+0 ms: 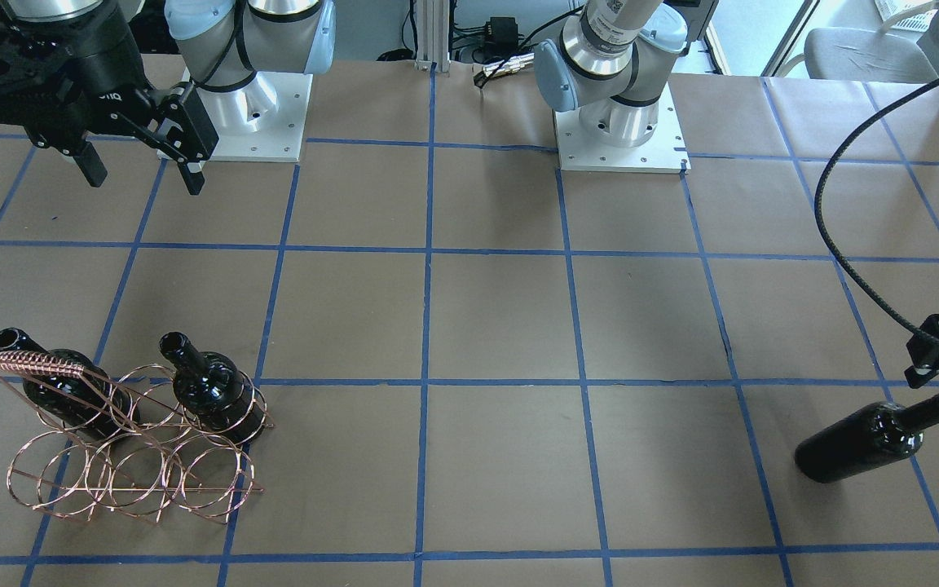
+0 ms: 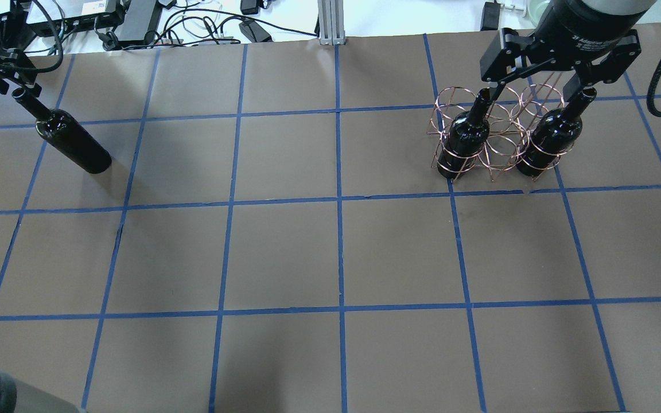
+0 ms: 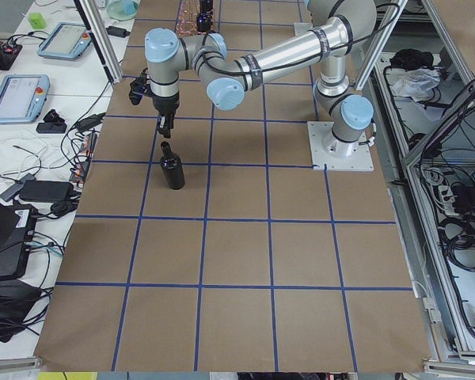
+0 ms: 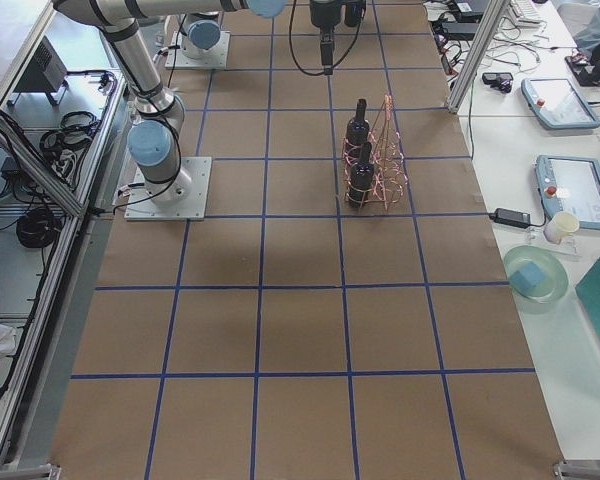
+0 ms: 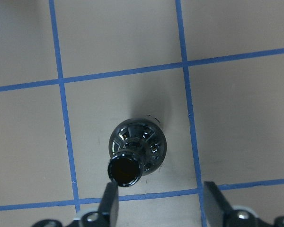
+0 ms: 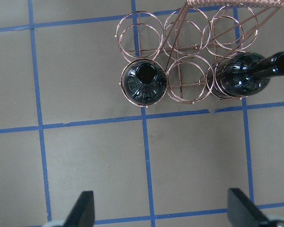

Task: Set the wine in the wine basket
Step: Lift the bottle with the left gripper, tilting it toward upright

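Observation:
A glossy black wine bottle (image 2: 72, 140) stands upright and alone on the table; it also shows in the front view (image 1: 861, 448) and the left side view (image 3: 172, 168). My left gripper (image 5: 161, 201) is open just above it, with the bottle's mouth (image 5: 124, 170) close to one fingertip and untouched. The copper wire wine basket (image 2: 502, 146) holds two look-alike bottles (image 2: 468, 137) (image 2: 548, 135) in its end rings; its middle ring is empty. My right gripper (image 2: 540, 86) hangs open and empty above the basket, which shows in the right wrist view (image 6: 180, 47).
The table is brown paper with a grid of blue tape lines (image 2: 339, 201). The two arm bases (image 1: 620, 122) stand at the robot's side of the table. A black cable (image 1: 844, 261) loops near my left gripper. Tablets and cables lie beyond the table's ends.

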{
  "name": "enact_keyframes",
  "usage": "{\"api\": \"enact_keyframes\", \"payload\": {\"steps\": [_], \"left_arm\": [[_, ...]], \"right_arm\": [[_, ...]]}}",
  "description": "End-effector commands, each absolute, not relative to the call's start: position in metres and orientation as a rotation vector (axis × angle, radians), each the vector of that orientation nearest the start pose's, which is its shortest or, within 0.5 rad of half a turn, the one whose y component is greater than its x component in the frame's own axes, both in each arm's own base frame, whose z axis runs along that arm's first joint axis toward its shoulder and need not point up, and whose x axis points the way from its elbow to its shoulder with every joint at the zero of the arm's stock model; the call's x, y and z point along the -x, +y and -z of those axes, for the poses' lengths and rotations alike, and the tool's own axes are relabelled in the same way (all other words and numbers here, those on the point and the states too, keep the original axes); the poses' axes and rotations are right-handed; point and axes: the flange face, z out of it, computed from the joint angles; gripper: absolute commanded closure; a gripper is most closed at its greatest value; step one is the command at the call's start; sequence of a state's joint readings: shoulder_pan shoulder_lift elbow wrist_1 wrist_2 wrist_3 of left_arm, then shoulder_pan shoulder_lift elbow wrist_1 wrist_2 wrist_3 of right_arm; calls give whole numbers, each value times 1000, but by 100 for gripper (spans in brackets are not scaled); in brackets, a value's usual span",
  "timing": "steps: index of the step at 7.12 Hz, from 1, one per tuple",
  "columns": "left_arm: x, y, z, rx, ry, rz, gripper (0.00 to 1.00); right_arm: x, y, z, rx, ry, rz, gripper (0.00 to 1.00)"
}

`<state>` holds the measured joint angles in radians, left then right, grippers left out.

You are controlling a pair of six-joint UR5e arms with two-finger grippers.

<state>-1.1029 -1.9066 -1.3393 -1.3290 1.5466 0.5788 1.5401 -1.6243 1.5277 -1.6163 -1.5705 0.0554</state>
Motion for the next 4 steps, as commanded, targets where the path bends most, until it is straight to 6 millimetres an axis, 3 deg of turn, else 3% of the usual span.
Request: {"api": "enact_keyframes", "payload": {"steps": [1,3,4], "left_arm": [[-198,-641,-417,-207,3120,241,0],[-206,-655,-393,-196,3117,258,3],[-208,-659,-386,-192,3115,267,15]], "right_arm": [[-118,-484,-545,-142,3127,243,0],[-117,-483,-543,-146,3138,232,0],[-117,-483,-543,-143,3139,230,0]]}}
